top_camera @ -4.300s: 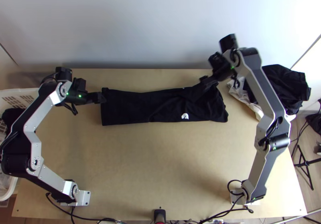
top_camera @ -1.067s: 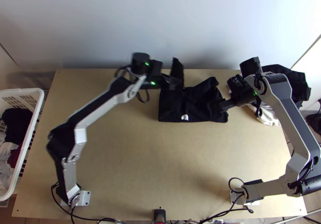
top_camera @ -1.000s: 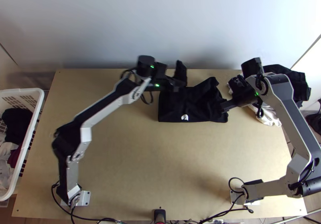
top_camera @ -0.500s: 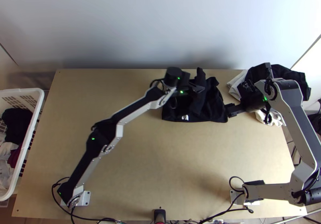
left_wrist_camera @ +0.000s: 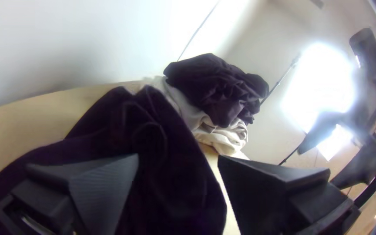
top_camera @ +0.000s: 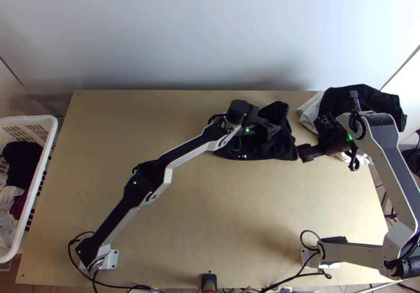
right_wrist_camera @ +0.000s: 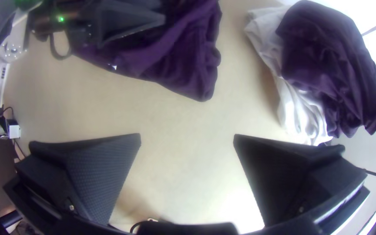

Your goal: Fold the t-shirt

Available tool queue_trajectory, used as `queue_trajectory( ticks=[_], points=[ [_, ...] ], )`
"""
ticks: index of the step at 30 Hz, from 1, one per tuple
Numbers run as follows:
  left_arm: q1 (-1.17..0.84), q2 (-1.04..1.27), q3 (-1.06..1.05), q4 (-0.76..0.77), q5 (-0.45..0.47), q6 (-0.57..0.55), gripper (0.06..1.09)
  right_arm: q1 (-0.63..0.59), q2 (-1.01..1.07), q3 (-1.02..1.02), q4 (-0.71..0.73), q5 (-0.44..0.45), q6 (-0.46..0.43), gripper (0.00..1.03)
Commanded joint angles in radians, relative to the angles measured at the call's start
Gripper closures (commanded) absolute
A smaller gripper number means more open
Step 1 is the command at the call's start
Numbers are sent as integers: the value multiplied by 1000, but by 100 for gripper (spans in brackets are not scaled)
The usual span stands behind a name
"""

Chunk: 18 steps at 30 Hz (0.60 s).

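The black t-shirt (top_camera: 281, 142) lies rumpled in a compact bundle at about 1 o'clock on the pale wooden desk (top_camera: 184, 219), taking 12 as the far edge in the top view. How its layers are stacked I cannot tell. The right arm (top_camera: 388, 161) has its base toward 4 o'clock; the left arm (top_camera: 181, 159) has its base toward 8 and slants across the middle to the shirt. The white basket (top_camera: 36, 188) stands at 9 o'clock, dark clothes (top_camera: 21, 161) and pale ones (top_camera: 9, 206) inside. At 2 o'clock is a heap of dark cloth (top_camera: 375, 96) with white cloth (top_camera: 311, 110) partly under it. The left hand (top_camera: 270, 129) is over the t-shirt, released, its fingers spread apart above the fabric. The right hand (top_camera: 304, 153) is released too, wide and empty, near the shirt's 4 o'clock corner. Smallest is the white mark (top_camera: 242, 156) by the shirt's near edge, around its 7 o'clock.
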Motion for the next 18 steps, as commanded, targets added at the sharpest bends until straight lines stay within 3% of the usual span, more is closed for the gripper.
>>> queue_trajectory(
  ticks=[1,4,9,12,18],
  points=[
    [70,-192,-48,-165,48,5,10,10,-19,-30,-2,1,-6,4],
    [134,-330,-104,-294,92,44,10,50,-18,-36,7,1,-6,4],
    [197,-432,-235,-579,146,222,10,147,76,38,68,-1,-12,4],
    [202,-521,-431,-608,144,280,10,225,179,144,93,-2,-10,4],
    [190,-679,-729,-597,137,291,10,344,401,308,182,-47,-15,4]
  ],
)
